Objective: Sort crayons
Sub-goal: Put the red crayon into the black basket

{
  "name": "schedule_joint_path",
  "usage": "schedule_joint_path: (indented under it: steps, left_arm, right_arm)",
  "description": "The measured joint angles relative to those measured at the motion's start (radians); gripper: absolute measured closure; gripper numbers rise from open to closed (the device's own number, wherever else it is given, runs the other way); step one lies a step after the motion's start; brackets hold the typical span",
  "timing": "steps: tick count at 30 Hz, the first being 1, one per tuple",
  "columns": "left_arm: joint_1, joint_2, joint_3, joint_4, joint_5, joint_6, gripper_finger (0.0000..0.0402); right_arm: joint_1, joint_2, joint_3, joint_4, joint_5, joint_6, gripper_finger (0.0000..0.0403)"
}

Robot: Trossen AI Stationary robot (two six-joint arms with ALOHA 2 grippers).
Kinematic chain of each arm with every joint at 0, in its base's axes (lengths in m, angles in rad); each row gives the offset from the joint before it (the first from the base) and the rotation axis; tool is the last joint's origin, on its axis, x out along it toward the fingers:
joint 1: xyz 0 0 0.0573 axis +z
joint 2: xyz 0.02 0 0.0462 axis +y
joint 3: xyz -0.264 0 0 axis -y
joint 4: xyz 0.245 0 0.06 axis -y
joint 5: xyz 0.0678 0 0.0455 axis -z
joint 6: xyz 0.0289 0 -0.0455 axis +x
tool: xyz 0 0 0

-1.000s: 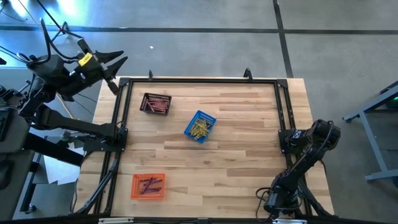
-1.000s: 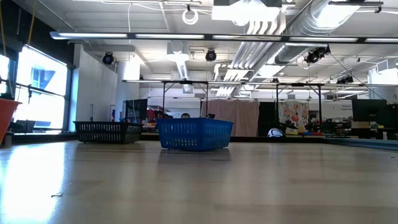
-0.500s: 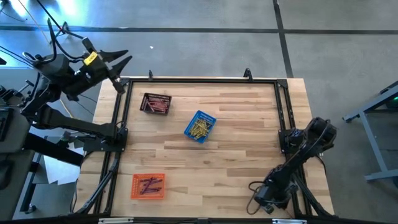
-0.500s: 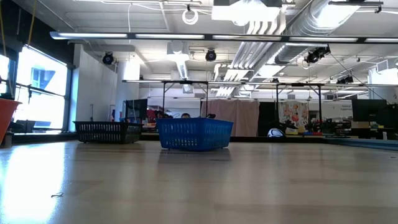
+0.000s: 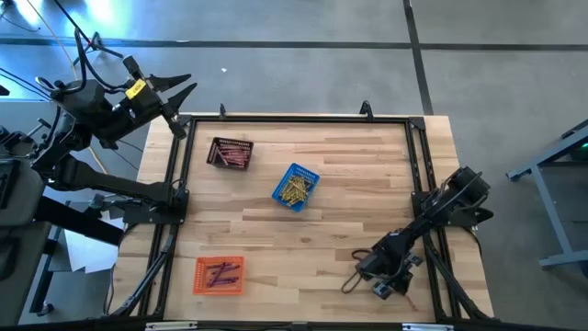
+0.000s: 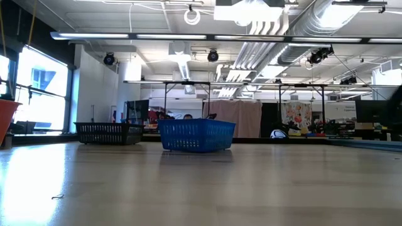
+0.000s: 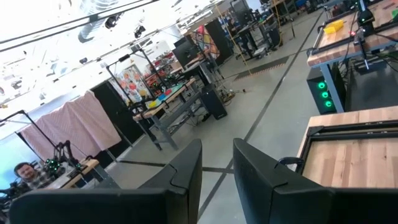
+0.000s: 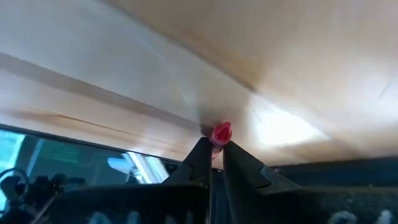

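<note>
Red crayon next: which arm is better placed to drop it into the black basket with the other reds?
Right. The right claw is shut on the red crayon, low over the table's near right part. The left claw is empty, off the table's far left corner, though nearer the black basket.

We see a light wooden table point(image 5: 349, 211) of joined planks, with a black frame point(image 5: 294, 119) running along its edges. Three small mesh baskets sit directly on it. The blue basket point(image 5: 296, 187) stands near the middle and serves as our landmark. The black basket point(image 5: 230, 153) sits near it, toward the far left corner. The orange basket point(image 5: 220, 275) stands well apart from the blue one, toward the near left corner.
</note>
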Motion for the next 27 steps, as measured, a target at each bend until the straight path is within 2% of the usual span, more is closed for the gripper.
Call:
schedule_joint_path:
  steps: [2,5,10,14,18,20,27]
  left_arm:
    - [0.000,0.000,0.000,0.000,0.000,0.000,0.0326]
    - [0.000,-0.004,0.000,-0.001,-0.001,0.000,0.0326]
    - [0.000,-0.011,0.000,-0.006,-0.004,-0.001,0.0326]
    - [0.000,-0.016,0.000,-0.006,-0.004,-0.003,0.0326]
    - [0.000,-0.016,0.000,-0.005,-0.004,-0.013,0.0326]
    - [0.000,-0.016,0.000,-0.005,-0.004,-0.021,0.0326]
    - [0.000,-0.016,0.000,-0.006,-0.004,-0.074,0.0326]
  right_arm:
    - [-0.032,-0.005,0.000,-0.001,0.007,-0.047,0.0391]
    - [-0.070,-0.040,0.000,-0.004,0.090,-0.100,0.0391]
    - [-0.112,-0.145,0.003,-0.068,0.350,-0.154,0.0391]
    - [-0.129,-0.230,0.001,-0.160,0.621,-0.172,0.0391]
    - [-0.140,-0.288,-0.003,-0.226,0.811,-0.169,0.0391]
    - [-0.146,-0.298,-0.003,-0.237,0.854,-0.183,0.0391]
    - [-0.148,-0.296,-0.002,-0.238,0.844,-0.200,0.0388]
